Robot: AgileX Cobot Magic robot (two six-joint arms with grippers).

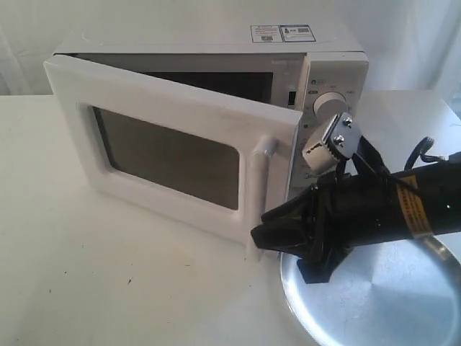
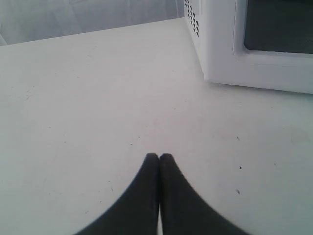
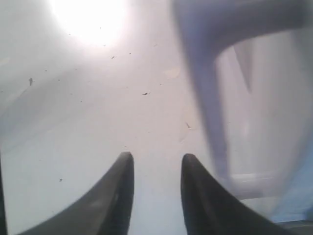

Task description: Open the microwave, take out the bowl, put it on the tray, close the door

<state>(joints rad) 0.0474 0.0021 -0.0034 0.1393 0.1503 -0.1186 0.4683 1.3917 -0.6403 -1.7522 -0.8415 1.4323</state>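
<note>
1. Steel tray [image 1: 389, 303]: set in front of the microwave [image 1: 328, 61]; no bowl is seen on its visible part.
2. Right pincer [image 1: 261, 232]: released, nothing gripped, beside the door [image 1: 144, 90] of the microwave.
3. Door: partly opened; bowl not visible; removal, placing and closing are judged outstanding.
4. Left pincer [image 2: 159, 157]: clenched empty, beside the microwave.

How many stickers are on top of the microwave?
2: a white sticker and a blue sticker, side by side on the microwave's top near its right end. None seems hidden.

Table: white tabletop [image 1: 108, 274], matte, w/ few dark specks.
Backdrop: white cloth [image 1: 180, 21] behind table, soft folds.
Light: bright, diffuse; strong glare patch [image 3: 88, 19] on white surface, rt wrist view.
</note>
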